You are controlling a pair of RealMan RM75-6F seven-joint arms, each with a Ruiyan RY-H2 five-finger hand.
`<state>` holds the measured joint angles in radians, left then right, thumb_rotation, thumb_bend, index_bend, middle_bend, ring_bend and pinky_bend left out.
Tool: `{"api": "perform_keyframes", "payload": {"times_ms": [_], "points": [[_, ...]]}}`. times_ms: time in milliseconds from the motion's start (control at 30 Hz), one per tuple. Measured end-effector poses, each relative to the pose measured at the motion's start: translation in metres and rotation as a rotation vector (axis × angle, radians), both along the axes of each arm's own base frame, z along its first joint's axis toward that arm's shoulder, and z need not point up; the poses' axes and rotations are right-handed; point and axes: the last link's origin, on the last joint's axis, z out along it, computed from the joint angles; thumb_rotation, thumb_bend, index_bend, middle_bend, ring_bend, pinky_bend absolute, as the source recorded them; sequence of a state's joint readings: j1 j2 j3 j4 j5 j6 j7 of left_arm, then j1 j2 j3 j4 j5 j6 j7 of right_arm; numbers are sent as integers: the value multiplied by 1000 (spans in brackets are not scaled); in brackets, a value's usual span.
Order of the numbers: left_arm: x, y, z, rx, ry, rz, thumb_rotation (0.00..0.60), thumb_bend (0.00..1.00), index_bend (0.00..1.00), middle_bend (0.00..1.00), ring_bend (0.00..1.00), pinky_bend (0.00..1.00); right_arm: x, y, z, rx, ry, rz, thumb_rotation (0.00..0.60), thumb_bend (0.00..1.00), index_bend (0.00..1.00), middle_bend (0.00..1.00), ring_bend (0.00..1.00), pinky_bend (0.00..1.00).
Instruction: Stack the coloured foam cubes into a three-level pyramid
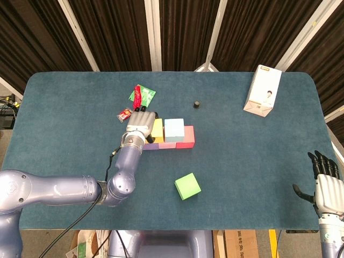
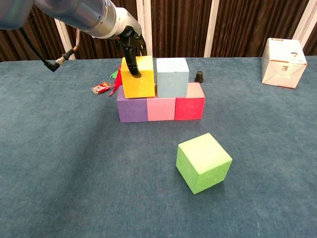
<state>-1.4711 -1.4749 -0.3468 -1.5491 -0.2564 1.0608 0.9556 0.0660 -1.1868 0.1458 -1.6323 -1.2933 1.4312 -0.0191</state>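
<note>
A purple cube (image 2: pixel 132 110), a pink cube (image 2: pixel 161 109) and a red cube (image 2: pixel 189 106) form a row on the blue table. On top of them sit a yellow cube (image 2: pixel 138 78) and a light blue cube (image 2: pixel 172 77), side by side. My left hand (image 2: pixel 130 42) grips the yellow cube from above, one finger (image 2: pixel 132 64) down its front face. Seen from the head, that left hand (image 1: pixel 141 124) is just left of the yellow cube (image 1: pixel 157 130). A green cube (image 1: pixel 187 186) lies alone nearer to me. My right hand (image 1: pixel 327 185) hangs off the table's right edge, fingers apart and empty.
A white carton (image 1: pixel 263 90) stands at the back right. A small black cap (image 1: pixel 197 104) sits behind the stack. A red-and-green wrapper (image 1: pixel 142 94) and a small red wrapper (image 1: pixel 125 114) lie behind my left hand. A black cable trails from the left forearm.
</note>
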Motion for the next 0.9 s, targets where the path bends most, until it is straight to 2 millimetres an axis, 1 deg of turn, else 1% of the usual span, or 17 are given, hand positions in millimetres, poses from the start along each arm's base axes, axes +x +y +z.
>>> {"api": "perform_keyframes", "payload": {"times_ms": [900], "points": [[4, -1, -5, -6, 4, -1, 600, 382, 251, 218, 0, 0, -1, 0, 1, -2, -6, -2, 600, 247, 109, 76, 0, 0]]}}
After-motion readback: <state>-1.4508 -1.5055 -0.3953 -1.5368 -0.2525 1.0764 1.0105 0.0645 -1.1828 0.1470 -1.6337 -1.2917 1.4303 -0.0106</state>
